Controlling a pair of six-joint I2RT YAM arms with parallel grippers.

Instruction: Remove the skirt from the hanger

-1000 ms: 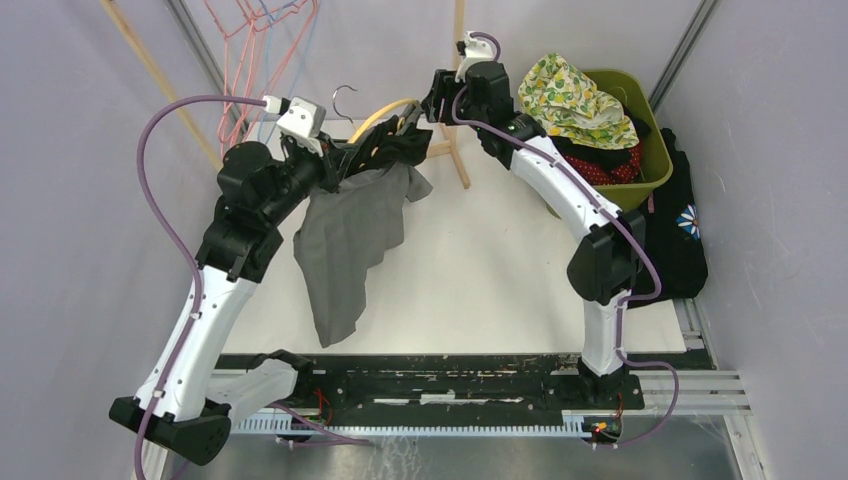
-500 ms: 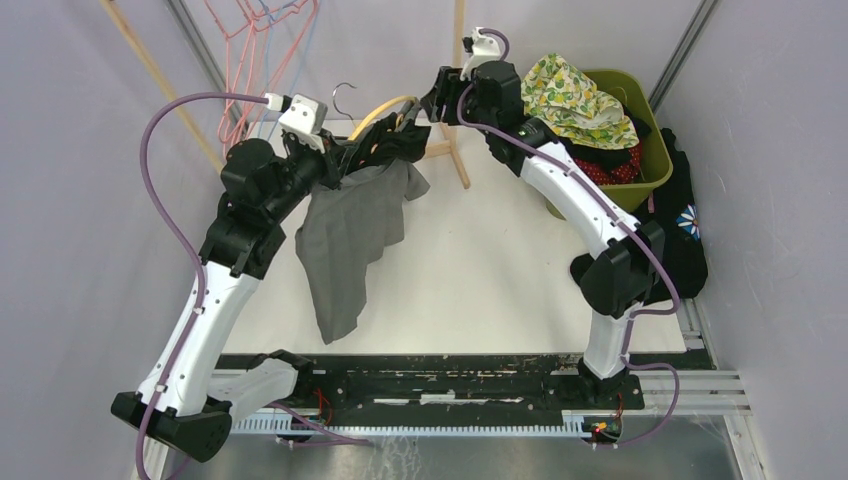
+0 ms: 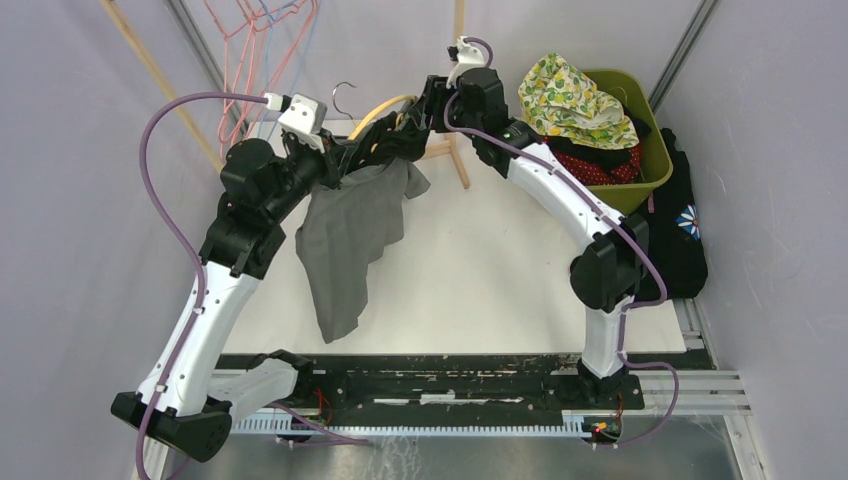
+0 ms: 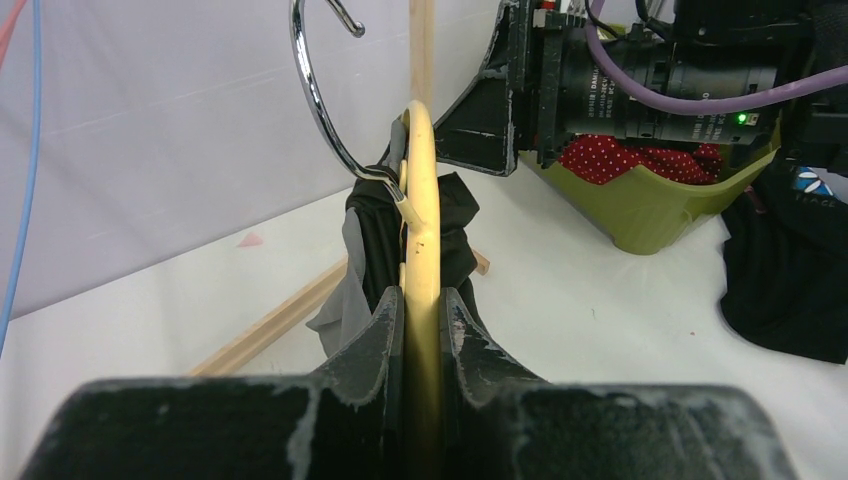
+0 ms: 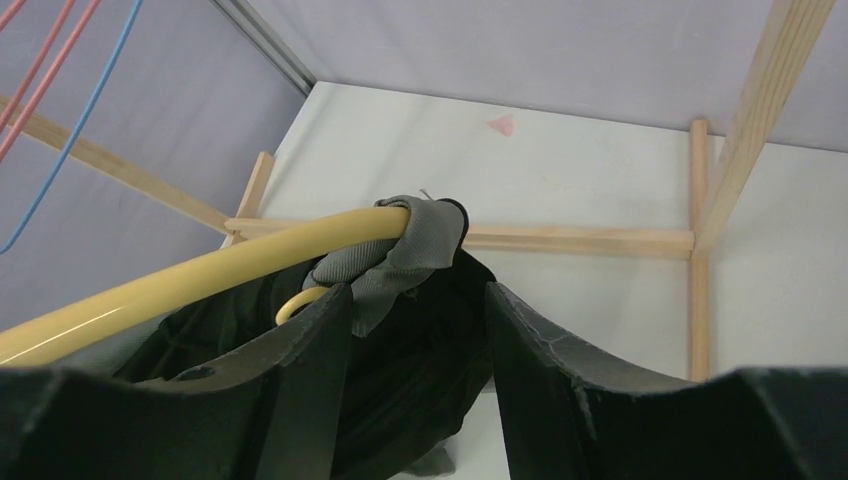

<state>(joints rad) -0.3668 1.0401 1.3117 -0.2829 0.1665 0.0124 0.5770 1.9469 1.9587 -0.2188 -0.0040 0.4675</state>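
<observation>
Shift since half a second ago: right arm's wrist and elbow nudged left, closer to hanger (image 3: 385,104); left arm unmoved. Left claw (image 4: 421,308) pressed together on the yellow hanger bar, pinching it. Right claw (image 5: 415,300) spread, straddling grey skirt (image 5: 396,262) bunched over the hanger's end. Rest of skirt draped below left claw, down toward table (image 3: 480,260).
</observation>
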